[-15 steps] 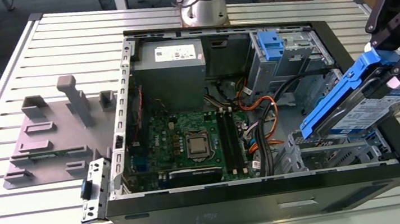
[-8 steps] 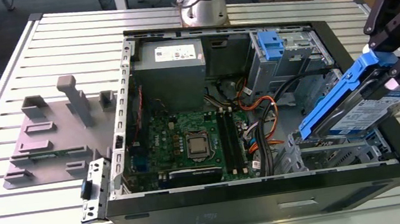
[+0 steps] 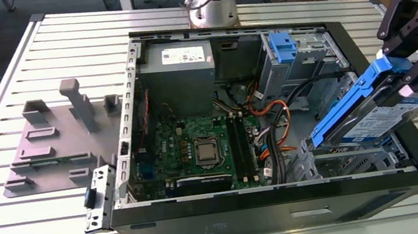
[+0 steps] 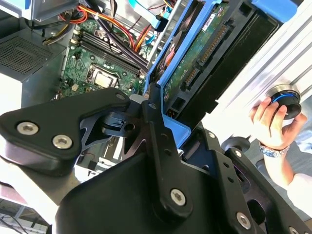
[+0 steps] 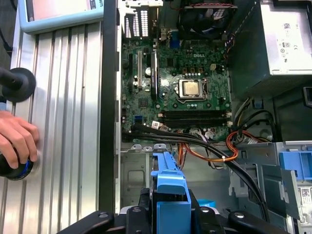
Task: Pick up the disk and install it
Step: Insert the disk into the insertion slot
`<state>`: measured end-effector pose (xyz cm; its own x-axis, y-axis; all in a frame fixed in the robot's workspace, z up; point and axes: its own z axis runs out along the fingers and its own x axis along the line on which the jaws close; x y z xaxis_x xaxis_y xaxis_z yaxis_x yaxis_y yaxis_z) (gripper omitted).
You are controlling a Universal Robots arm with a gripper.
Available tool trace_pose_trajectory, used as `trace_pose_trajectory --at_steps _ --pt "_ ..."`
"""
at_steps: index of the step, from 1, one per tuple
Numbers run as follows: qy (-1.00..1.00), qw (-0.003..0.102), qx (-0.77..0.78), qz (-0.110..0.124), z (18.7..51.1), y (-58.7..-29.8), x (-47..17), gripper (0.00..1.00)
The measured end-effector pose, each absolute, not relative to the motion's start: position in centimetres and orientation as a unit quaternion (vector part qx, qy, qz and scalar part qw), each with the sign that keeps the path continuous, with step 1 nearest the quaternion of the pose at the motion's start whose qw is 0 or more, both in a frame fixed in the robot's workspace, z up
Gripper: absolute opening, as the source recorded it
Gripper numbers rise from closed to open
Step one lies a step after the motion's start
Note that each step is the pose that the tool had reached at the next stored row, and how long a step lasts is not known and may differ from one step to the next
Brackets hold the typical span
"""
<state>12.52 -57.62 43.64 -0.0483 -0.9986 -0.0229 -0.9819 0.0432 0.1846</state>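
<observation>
The disk [image 3: 373, 117], a silver-grey drive in a blue plastic bracket, hangs tilted above the drive cage [image 3: 348, 163] at the front corner of the open computer case [image 3: 405, 180], on the exterior view's right. My gripper [image 3: 409, 77] is shut on its upper end. In the second wrist view the disk's [image 4: 204, 53] green circuit side faces the camera, and the black fingers [image 4: 153, 117] clamp its blue frame. The first wrist view looks down the blue bracket [image 5: 169, 185] between the gripper [image 5: 170, 214] into the case.
Inside the case lie the motherboard [image 3: 196, 148], a grey power supply box [image 3: 180, 67], a blue latch on a metal cage [image 3: 284, 46] and orange and black cables [image 3: 272, 115]. A grey fixture [image 3: 54, 140] sits beside the case. A person's hand [image 5: 17, 139] rests on a knob.
</observation>
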Motion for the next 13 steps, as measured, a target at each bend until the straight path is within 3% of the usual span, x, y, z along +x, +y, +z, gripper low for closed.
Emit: trace_pose_trajectory --at_steps 13 --pt "-0.720 0.056 0.688 -0.075 42.70 -57.62 12.26 0.37"
